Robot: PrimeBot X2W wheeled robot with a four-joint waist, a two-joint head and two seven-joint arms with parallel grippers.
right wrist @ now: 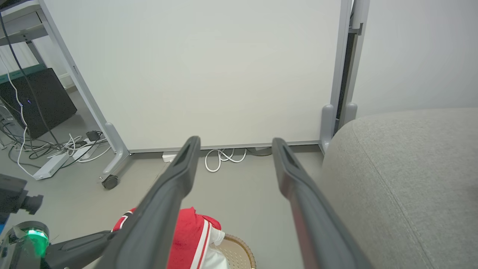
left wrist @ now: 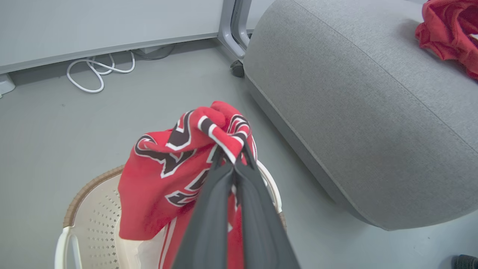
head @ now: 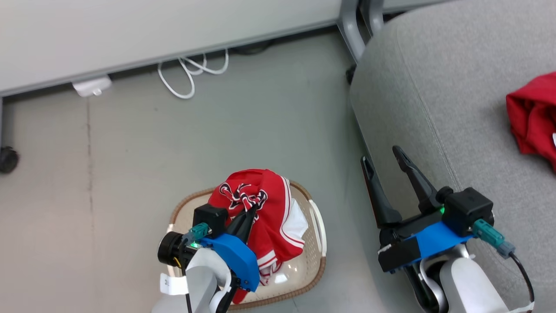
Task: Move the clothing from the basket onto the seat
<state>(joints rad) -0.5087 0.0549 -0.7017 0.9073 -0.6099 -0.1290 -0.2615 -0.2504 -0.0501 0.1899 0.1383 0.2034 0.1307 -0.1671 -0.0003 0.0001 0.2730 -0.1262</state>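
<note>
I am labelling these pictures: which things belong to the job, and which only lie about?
Job: jersey, shut in the left gripper; basket under it; red shirt on the seat.
Lying about: white cable, white power block, castor wheel, all on the floor.

A strip of grey floor (left wrist: 298, 179) is left free between the basket (head: 320, 228) and the sofa cushion (head: 434, 108); the upper left is closed off by a white panel (head: 130, 34).
</note>
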